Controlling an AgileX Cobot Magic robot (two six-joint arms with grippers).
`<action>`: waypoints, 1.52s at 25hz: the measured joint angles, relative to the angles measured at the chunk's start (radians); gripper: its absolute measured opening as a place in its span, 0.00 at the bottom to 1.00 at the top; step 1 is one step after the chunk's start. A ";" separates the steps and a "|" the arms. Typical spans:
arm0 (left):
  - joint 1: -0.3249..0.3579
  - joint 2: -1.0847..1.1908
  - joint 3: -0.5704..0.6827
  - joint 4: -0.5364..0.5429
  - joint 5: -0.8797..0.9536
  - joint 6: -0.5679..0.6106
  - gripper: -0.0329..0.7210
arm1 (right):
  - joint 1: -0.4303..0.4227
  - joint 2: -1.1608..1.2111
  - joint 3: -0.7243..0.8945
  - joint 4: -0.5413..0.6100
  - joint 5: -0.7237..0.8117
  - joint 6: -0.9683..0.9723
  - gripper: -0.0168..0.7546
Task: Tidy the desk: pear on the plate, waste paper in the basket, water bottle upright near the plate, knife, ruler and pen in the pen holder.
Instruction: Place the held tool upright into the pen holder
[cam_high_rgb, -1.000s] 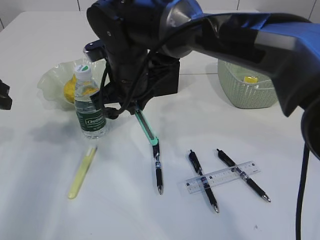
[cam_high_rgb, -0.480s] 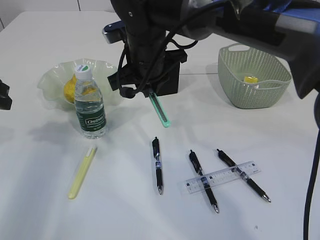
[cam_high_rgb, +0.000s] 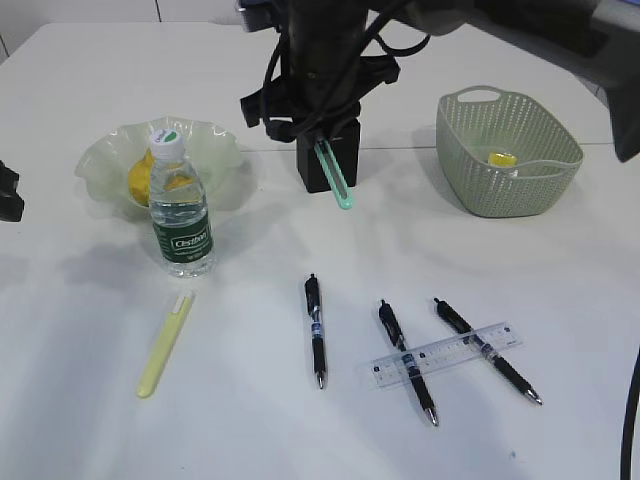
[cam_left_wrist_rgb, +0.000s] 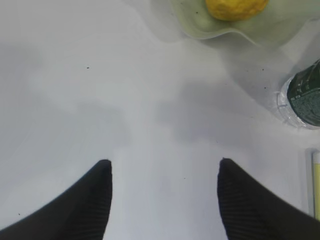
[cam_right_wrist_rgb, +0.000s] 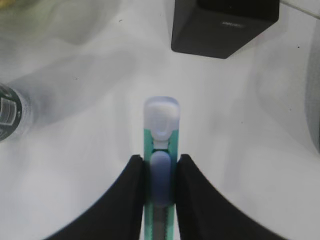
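Observation:
My right gripper (cam_right_wrist_rgb: 160, 160) is shut on a teal-green knife (cam_right_wrist_rgb: 160, 130), which hangs tip-down in front of the black pen holder (cam_high_rgb: 328, 168), above the desk. The pear (cam_high_rgb: 150, 178) lies in the pale green plate (cam_high_rgb: 110, 150). Just in front of the plate stands the water bottle (cam_high_rgb: 180, 215), upright. Three black pens (cam_high_rgb: 316, 330) lie on the desk, and the clear ruler (cam_high_rgb: 445, 353) rests across two of them. A yellow paper scrap (cam_high_rgb: 501, 158) is in the basket (cam_high_rgb: 505, 195). My left gripper (cam_left_wrist_rgb: 165, 162) is open over bare desk, left of the plate.
A pale yellow-green stick-shaped item (cam_high_rgb: 165, 343) lies in front of the bottle. The right arm reaches in from the upper right, over the pen holder and beside the basket. The left gripper's tip shows at the left edge of the exterior view.
The right arm has lifted the knife away from the pens and carried it back and right, up to the front of the pen holder. The left gripper has stayed put.

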 joint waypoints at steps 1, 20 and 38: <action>0.000 0.000 0.000 0.000 0.000 0.000 0.66 | -0.012 0.000 -0.007 0.014 -0.008 -0.012 0.21; 0.000 0.000 0.000 0.000 0.012 0.000 0.66 | -0.047 0.000 -0.014 0.041 -0.206 -0.124 0.21; 0.000 0.000 0.000 0.010 0.008 0.000 0.66 | -0.191 0.000 -0.014 0.057 -0.402 -0.198 0.21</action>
